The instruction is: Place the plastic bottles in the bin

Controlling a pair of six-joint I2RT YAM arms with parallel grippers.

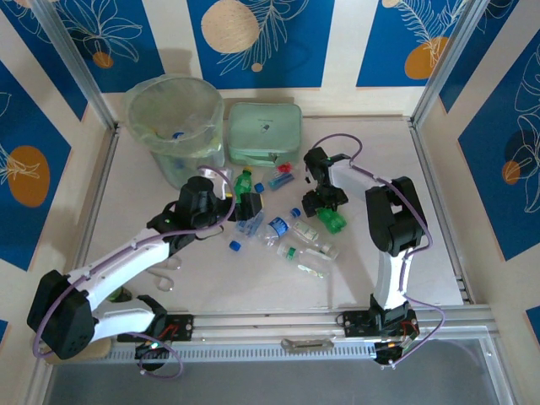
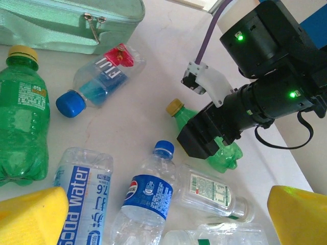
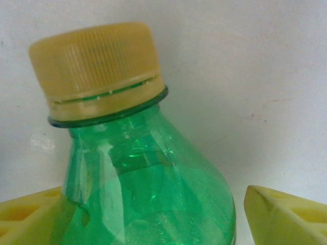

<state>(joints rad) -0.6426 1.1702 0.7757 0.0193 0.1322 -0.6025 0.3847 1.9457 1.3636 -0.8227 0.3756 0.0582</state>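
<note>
Left wrist shows two green bottles [image 2: 23, 117] beside five clear bottles [image 2: 148, 196]

Green bottle [image 3: 153, 194], yellow cap [image 3: 97, 66], translucent pale-green bin [image 1: 133, 105], mint-green case [image 1: 263, 133], blue leaf-patterned walls [image 1: 295, 51]

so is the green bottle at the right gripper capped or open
Capped: the green bottle has a ribbed yellow cap seated on its neck.

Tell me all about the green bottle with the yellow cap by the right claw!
It is a small see-through green plastic bottle with a ribbed yellow cap screwed on. It looks empty and lies on its side on the pale table. The right claw straddles its body, yellow fingers either side, one not touching.
</note>
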